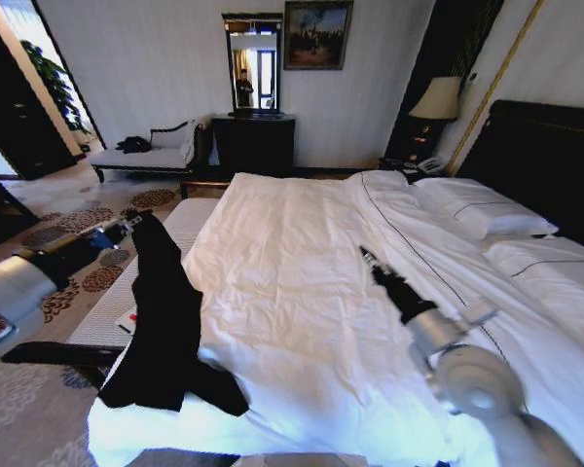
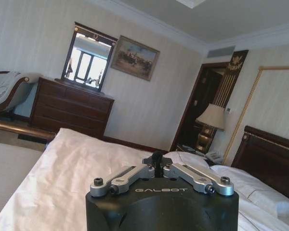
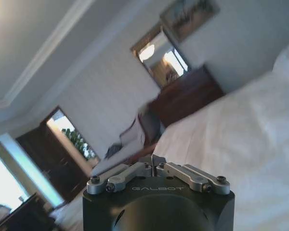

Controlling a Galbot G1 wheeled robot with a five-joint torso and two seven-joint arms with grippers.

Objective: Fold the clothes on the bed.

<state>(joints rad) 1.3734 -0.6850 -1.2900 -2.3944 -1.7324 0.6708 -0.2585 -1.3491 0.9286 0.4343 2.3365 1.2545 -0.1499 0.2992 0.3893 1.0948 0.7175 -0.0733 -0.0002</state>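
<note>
Left gripper [image 1: 136, 222] raised off the left side of bed [image 1: 302, 292], jaws pressed together on the top of shirt [image 1: 165, 321]. Seen from the left wrist, a small tuft of black cloth [image 2: 157, 156] pinched between the closed linkage of that gripper [image 2: 157, 166], with white bed [image 2: 62, 173] spread beyond it. Shirt black, hanging in a long crumpled drape from the pinch point down along the bed's left edge; lower part bunched and resting on the near left corner of the duvet, spilling partly over the side. No lettering legible in the folds.

Right gripper [image 1: 367, 256] held out over the middle of the duvet, well apart from the shirt, pointing toward the far end; jaws drawn together, gripping nothing. From the right wrist, same gripper [image 3: 154, 161] with links folded inward to a closed tip, wrinkled white bed [image 3: 250, 125] below and beside it.

Pillows [image 1: 487, 209] at the right against dark headboard [image 1: 545, 156]. Lamp [image 1: 438, 99] beside the headboard. Dresser [image 1: 253, 144] against the far wall, mirror [image 1: 252, 63] above it, painting [image 1: 316, 34] just beside the mirror. Bench [image 1: 146, 156] left of the dresser, with dark items lying on it.
</note>
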